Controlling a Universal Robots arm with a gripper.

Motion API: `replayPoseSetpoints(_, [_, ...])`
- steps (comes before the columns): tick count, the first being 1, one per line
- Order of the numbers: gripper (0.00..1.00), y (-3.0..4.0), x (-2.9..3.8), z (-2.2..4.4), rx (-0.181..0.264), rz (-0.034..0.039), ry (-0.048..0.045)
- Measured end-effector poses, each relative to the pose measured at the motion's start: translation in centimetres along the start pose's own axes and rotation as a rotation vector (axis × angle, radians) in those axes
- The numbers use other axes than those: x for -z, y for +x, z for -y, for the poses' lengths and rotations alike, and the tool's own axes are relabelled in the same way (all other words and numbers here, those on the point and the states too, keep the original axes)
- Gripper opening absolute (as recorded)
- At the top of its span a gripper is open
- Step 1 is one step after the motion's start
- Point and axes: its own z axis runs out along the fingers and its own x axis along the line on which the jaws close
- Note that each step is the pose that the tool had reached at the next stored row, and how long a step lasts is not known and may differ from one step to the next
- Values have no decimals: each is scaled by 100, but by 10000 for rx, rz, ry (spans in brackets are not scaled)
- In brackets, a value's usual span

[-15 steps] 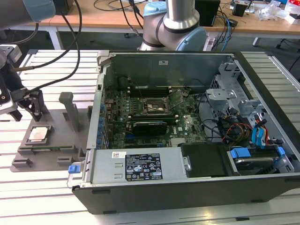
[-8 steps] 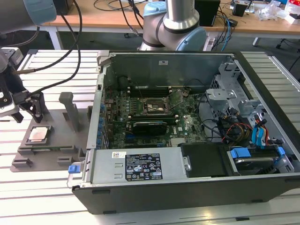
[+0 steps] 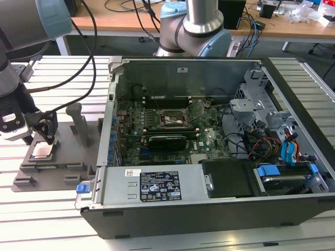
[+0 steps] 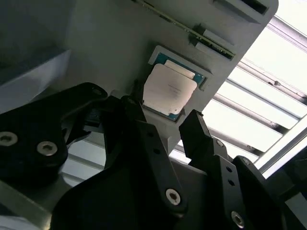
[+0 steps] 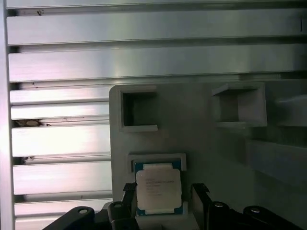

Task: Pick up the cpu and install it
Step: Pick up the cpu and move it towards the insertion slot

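Exterior view's left: pincer [image 3: 49, 138] open, low over the gray tray [image 3: 70, 163], a finger on each side of the cpu [image 3: 42, 152], which sits flat in its recess. Probably light, stiff, thin, scratch-prone; grip opposite edges. Exterior view's right: open computer case [image 3: 220, 201], empty socket [image 3: 172, 121].

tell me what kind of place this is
Probably a robotics lab bench for computer assembly: an open desktop computer case on a slotted aluminium table, a cpu in a gray tray, wooden desks behind.
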Motion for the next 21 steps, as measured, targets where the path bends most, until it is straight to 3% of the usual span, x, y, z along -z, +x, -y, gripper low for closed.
replayPoseSetpoints(4, [57, -1, -29, 0, 664, -11, -4])
replayPoseSetpoints(8, [57, 7, -100, 9, 697, -13, 1])
replayPoseSetpoints(12, [57, 10, -144, 11, 701, -12, 181])
replayPoseSetpoints(21, [57, 39, -257, 12, 701, -16, 185])
